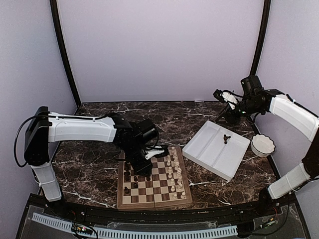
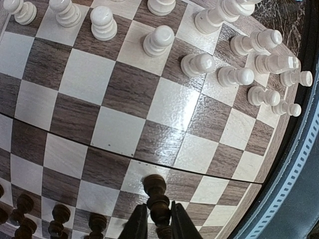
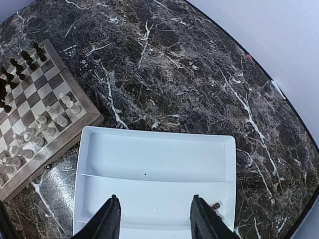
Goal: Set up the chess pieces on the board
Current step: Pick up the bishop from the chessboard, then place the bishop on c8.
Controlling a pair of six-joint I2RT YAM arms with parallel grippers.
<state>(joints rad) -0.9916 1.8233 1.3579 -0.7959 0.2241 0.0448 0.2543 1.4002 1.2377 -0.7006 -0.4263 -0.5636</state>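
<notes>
My left gripper is closing on a dark brown chess piece. The piece is between the fingers, the piece's far end at a pale square just past the seam. I cannot tell whether it touches the board. More dark pieces stand at the board's edge beside it. In the top view this gripper is over the board's left half, near the dark pieces. My right gripper is open and empty above the white tray, where dark pieces lie by the rim.
Cream-white pieces fill the board's right columns and show in the left wrist view. The divided white tray lies right of the board with dark pieces in it. A white bowl stands at the far right.
</notes>
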